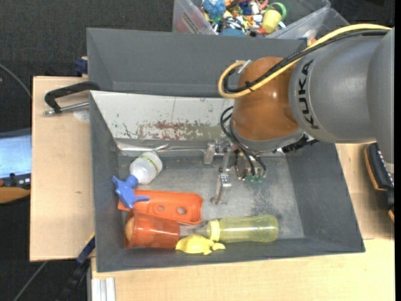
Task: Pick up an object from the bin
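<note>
Gripper [219, 190]: centre of bin [313, 193], over bare floor; fingers appear apart, nothing between them.

Nearest candidate: one yellow-green clear bottle [247, 229], lying flat at 6 o'clock. Probably light, stiff and slick; best taken across mid-body.

Also:
- one orange holed shell [169, 207], 7 o'clock
- one orange cylinder [150, 231], 7 o'clock
- one yellow toy [199, 245], 6 o'clock
- one blue piece [127, 190], 9 o'clock
- one white bottle [146, 166], 9 o'clock

bin [313, 187] | white bottle [146, 167]; blue toy [127, 191]; orange piece [168, 207]; clear yellow bottle [247, 229]; yellow toy [199, 245]
</note>
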Robot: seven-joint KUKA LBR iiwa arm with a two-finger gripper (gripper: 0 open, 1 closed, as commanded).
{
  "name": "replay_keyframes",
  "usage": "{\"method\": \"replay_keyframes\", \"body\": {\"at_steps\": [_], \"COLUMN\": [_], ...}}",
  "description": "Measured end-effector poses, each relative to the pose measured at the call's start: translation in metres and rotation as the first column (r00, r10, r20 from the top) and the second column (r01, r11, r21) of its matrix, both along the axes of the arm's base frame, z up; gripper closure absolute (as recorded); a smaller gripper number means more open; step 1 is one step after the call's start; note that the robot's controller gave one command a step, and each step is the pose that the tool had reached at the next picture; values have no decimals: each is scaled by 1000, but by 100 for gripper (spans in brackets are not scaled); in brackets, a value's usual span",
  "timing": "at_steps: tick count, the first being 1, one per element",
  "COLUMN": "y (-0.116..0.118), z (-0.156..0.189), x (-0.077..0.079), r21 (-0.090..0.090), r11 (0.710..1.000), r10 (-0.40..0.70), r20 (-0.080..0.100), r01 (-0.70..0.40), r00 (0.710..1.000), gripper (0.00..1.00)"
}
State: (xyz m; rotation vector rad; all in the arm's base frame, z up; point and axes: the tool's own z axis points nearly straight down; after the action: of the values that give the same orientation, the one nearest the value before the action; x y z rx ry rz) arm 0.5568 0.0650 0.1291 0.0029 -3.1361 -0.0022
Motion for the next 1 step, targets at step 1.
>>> {"method": "replay_keyframes", "body": {"at_steps": [1], "y": [0], "z": [5], "x": [2], "r21": [1], "r11": [1000], "r10": [-1], "r20": [8], "r01": [1], "r00": [1000], "gripper": [0]}}
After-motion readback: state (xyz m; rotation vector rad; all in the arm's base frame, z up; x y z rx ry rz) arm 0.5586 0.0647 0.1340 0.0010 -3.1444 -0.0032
